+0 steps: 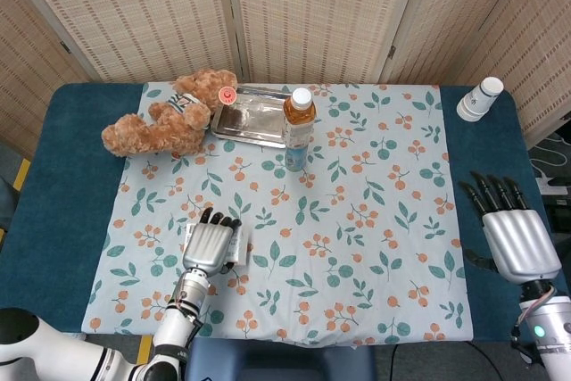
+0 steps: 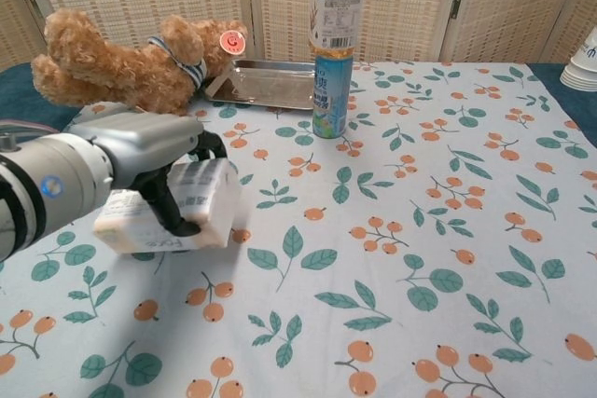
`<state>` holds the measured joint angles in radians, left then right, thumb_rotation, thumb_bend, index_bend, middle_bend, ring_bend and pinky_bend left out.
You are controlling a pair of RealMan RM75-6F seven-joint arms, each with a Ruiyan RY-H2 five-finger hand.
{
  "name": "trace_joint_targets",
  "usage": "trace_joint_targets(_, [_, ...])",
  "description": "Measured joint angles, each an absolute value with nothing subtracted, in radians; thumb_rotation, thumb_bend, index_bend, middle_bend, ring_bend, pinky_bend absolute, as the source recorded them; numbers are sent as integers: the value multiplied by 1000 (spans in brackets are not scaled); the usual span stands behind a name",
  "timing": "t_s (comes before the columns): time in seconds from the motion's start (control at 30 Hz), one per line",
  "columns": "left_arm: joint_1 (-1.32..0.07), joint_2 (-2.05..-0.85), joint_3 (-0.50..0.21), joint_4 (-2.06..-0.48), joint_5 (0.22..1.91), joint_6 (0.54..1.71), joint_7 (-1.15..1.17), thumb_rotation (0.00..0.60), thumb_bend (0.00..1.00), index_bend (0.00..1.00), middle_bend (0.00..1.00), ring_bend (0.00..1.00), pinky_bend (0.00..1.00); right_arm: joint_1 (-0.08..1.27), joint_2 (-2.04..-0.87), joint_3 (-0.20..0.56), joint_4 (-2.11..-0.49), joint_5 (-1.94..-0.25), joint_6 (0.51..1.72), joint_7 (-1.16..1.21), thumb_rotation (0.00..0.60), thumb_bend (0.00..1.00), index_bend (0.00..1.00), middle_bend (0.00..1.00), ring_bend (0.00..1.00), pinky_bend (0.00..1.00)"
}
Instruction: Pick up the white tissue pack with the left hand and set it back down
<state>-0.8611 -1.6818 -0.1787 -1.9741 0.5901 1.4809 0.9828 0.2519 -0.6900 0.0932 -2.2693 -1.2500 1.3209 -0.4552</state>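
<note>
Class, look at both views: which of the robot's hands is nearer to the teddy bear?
Left. The left hand holds the white tissue pack on the bear's side of the table, nearer the robot than the teddy bear. The right hand is at the opposite edge.
</note>
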Motion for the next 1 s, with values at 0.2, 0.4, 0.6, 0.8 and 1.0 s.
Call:
trace_joint_targets(0.2, [-807,-1711,-228,-1922,768,1481,652,600,272,373,438,183,104,259,-695,93,-2266,-1236,1310,-460,600,122,97,2,0,0])
trace_joint_targets(0.4, [-740,-1745,-276,-1831,911,1452,285,600,265,366,437,188,111,267,-697,90,-2263,-1225,1290,-460,600,122,95,2,0,0])
trace_joint_targets(0.6, [-678,-1813,-297,-1681,1029,1433,24,600,233,358,435,190,113,273,-697,87,-2264,-1216,1278,-459,600,122,94,1,0,0])
trace_joint_targets(0.8, [-630,-1924,-334,-1526,1064,1438,-114,600,232,332,402,166,106,282,-698,91,-2258,-1196,1268,-452,600,121,94,2,0,0])
trace_joint_targets(1.0, [-608,-1970,-362,-1454,1067,1403,-194,600,230,333,401,165,97,286,-698,91,-2256,-1191,1264,-451,600,122,94,1,0,0])
